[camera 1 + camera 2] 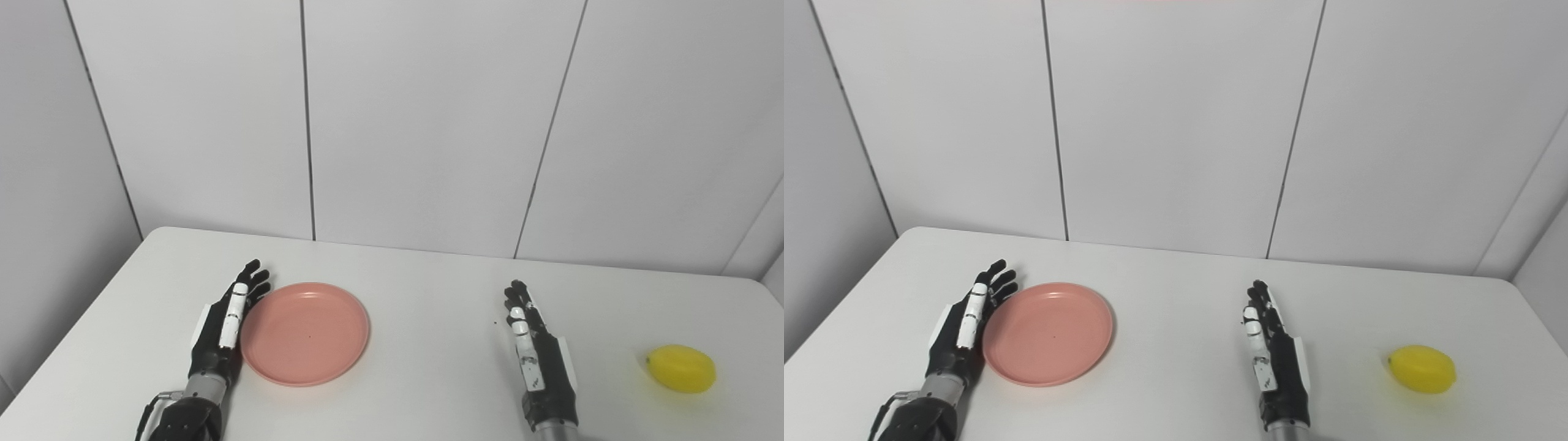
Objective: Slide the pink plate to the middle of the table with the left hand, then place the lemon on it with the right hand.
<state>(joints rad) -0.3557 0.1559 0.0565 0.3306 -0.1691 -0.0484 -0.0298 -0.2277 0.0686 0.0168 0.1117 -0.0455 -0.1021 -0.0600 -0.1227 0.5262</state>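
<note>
I see plate lower left on table, left hand against its left rim; right hand lower right of centre; lemon far right.

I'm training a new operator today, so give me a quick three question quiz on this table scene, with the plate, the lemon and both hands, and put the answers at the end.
1. True or false: the lemon already lies on the pink plate.
2. Which hand is right beside the plate's rim: A) left hand, B) right hand, C) neither?
3. Fill in: the lemon lies on the table to the ____ of the right hand.

Key
1. False; it lies on the bare table, far from the plate.
2. A; the left hand rests on its side along the plate's left edge.
3. Right.
</note>
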